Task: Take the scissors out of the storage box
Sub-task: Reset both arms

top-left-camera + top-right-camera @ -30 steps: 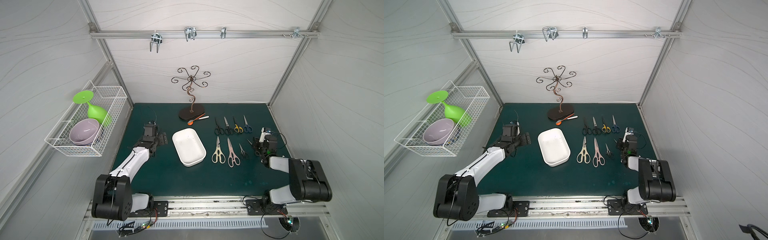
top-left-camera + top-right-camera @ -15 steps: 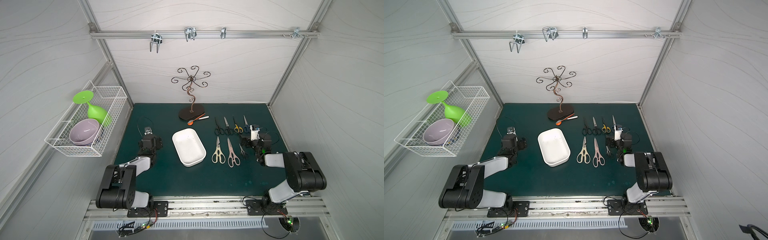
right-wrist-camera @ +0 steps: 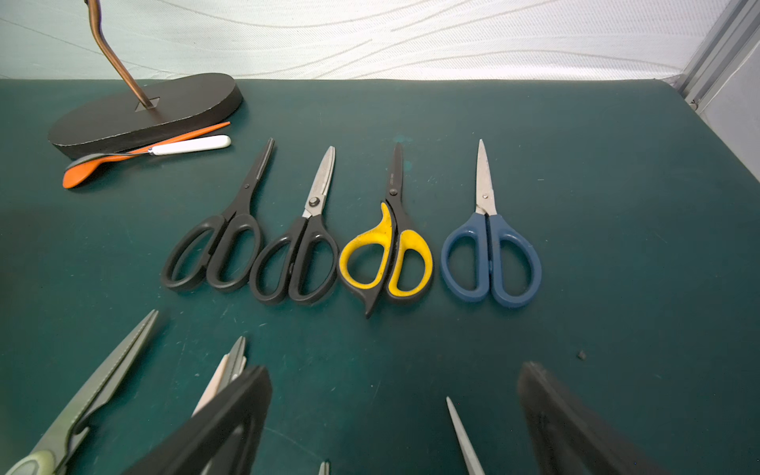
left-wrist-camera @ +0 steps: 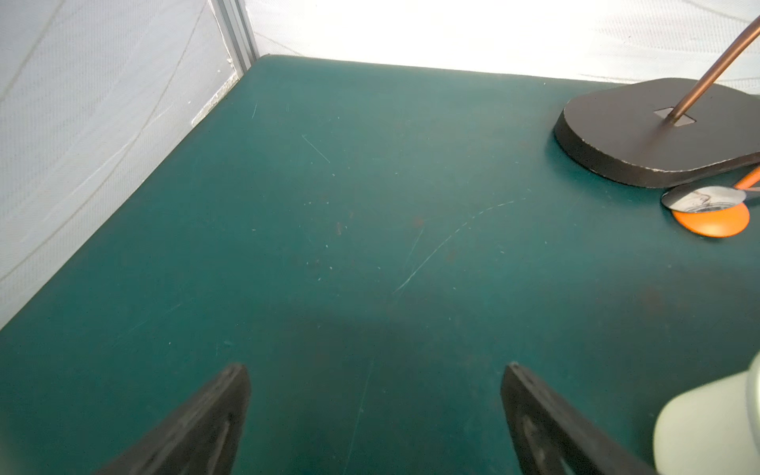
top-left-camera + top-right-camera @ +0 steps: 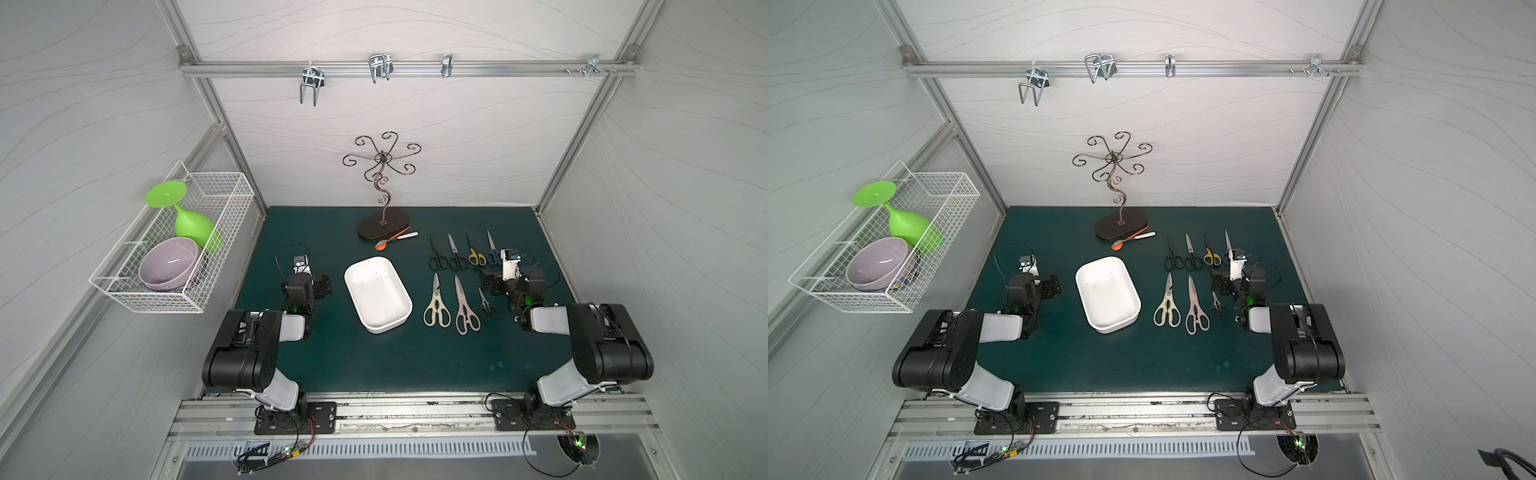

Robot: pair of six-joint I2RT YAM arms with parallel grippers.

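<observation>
The white storage box point(image 5: 378, 295) point(image 5: 1106, 293) sits mid-mat with nothing in it. The scissors lie on the mat to its right. The back row holds two black pairs point(image 3: 228, 242) point(image 3: 304, 255), a yellow pair point(image 3: 388, 259) and a blue pair point(image 3: 489, 255). Nearer the front lie cream shears point(image 5: 436, 303), pink shears point(image 5: 465, 307) and two small pairs. My left gripper point(image 5: 306, 279) point(image 4: 376, 368) stands open over bare mat left of the box. My right gripper point(image 5: 512, 278) point(image 3: 395, 370) is open by the small pairs and holds nothing.
A scrolled metal stand point(image 5: 384, 222) rises at the back centre. An orange spoon and a metal spoon with a white handle lie against its base. On the left wall a wire basket point(image 5: 216, 232) holds a green glass and a purple bowl. Both arms are folded near the front rail.
The left arm has drawn back toward the front and folded up. Both grippers have opened wider. The scissors and the box have not moved.
</observation>
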